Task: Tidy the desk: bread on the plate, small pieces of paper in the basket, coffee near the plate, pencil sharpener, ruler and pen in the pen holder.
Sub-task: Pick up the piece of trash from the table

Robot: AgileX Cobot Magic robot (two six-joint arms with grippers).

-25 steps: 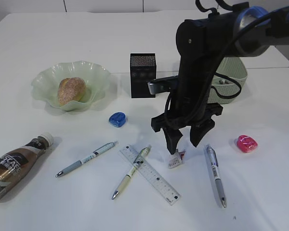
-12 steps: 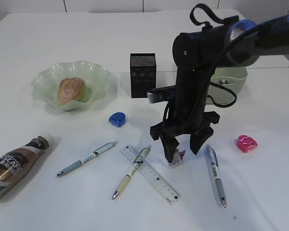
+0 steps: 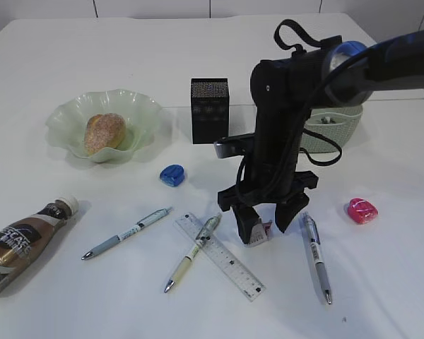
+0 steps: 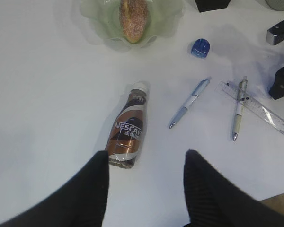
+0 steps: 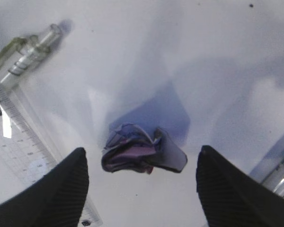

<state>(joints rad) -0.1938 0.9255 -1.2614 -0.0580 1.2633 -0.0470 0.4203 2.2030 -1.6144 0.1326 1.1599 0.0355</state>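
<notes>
I'm on the paper step: right gripper hangs wide open, one finger either side of the crumpled paper scrap, gripping nothing yet. The scrap lies toward the tabletop's front edge, between the clear plastic ruler and a pen. Next I'd judge: lower, close gently, carry to the perforated green basket toward the rear right. Soft, creased wad, should compress easily. Left gripper half open, empty, above the glossy coffee bottle.
</notes>
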